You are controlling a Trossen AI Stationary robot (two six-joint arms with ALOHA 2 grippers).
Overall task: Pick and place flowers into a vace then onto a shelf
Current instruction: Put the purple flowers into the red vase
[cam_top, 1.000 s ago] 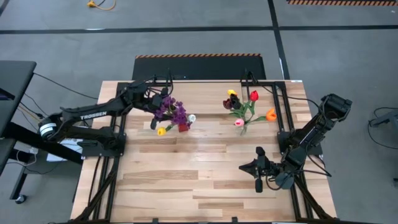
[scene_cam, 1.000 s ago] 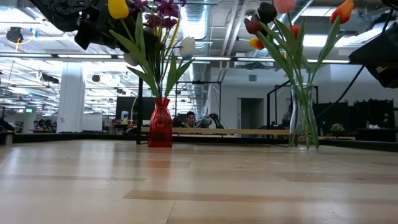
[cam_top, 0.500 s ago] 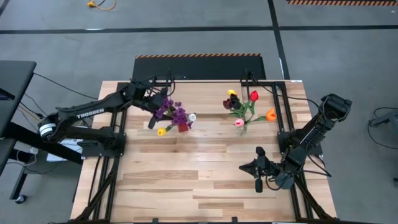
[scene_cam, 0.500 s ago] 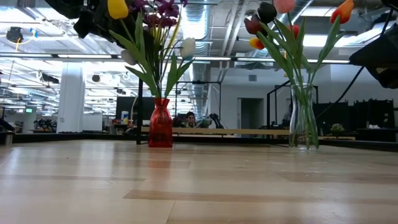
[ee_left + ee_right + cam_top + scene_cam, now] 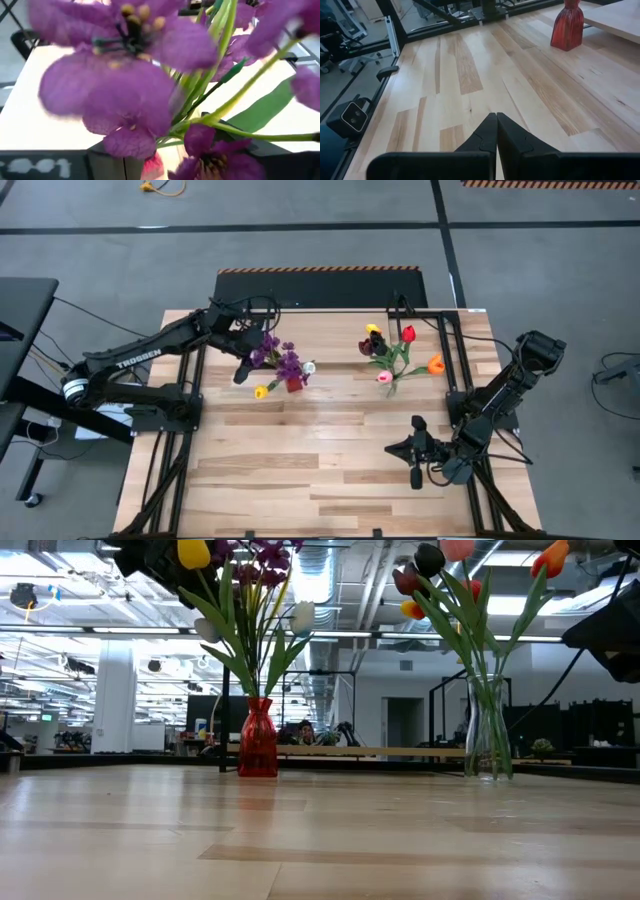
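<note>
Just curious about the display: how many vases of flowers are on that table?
2: a red vase toward the table's left, under the left arm, and a clear glass vase toward the right.

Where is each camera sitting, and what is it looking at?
High view: above, looking straight down on the table; both arms show, left gripper by the purple flowers, right gripper waiting.
Low view: at tabletop height, facing the red vase and glass vase.
Left wrist view: very near the purple flowers.
Right wrist view: past shut fingers toward the red vase.
Low and right wrist views share the red vase.
</note>
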